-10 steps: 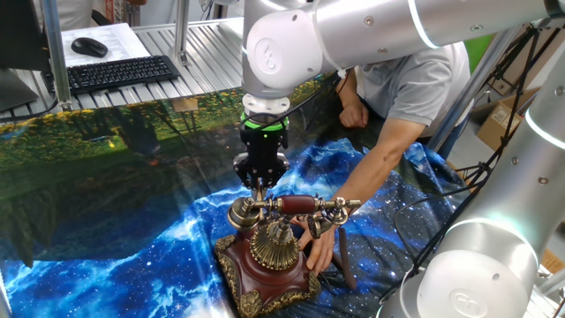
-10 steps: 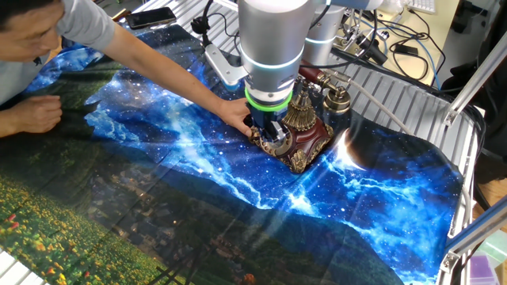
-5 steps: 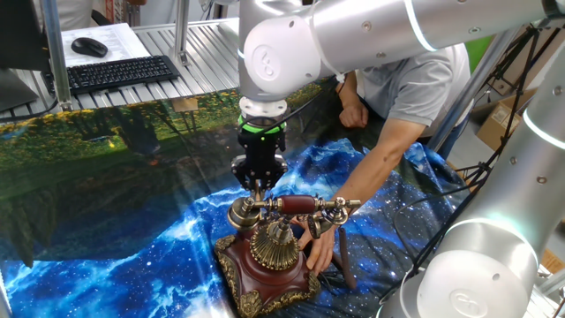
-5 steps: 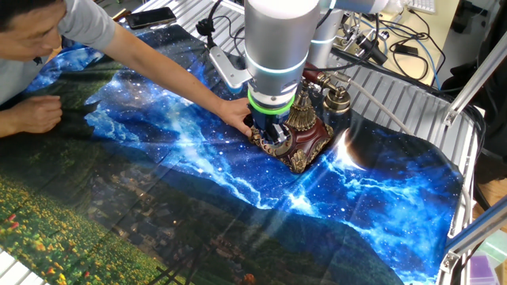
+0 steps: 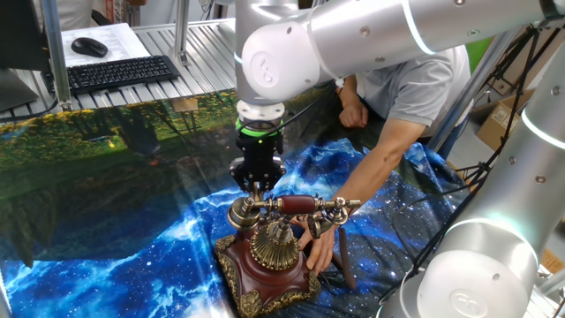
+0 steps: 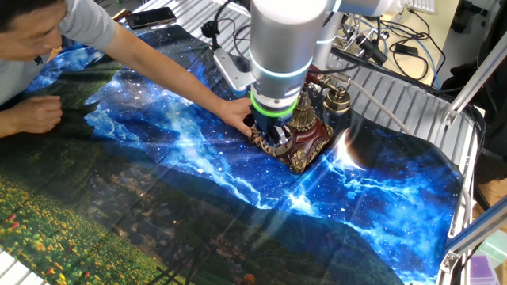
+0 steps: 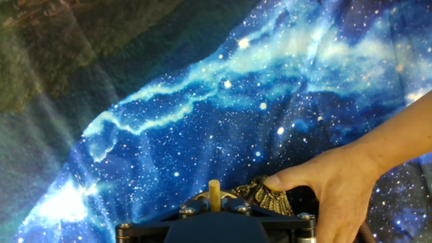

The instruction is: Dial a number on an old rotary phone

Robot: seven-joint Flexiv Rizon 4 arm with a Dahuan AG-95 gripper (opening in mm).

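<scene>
While above phone [image 5: 269,252]: gripper [image 5: 256,187] (opening unclear)

Bright, even light is falling from overhead in both fixed views. Glare is streaking the glossy cloth [image 6: 348,150] on my tabletop and shining off my arm's silver shell [image 5: 353,44]. My hand view is looking dimmer, with its nearest parts blurring along the bottom edge.

I found the old rotary phone [image 5: 269,256] hemmed in: the person's hand [image 5: 320,243] pressed against its base on one side, and the handset [image 5: 296,208] barred the top. My gripper [image 5: 257,187] hung just beside the handset. Open starry cloth [image 6: 380,182] lay beyond the phone's other sides.
</scene>
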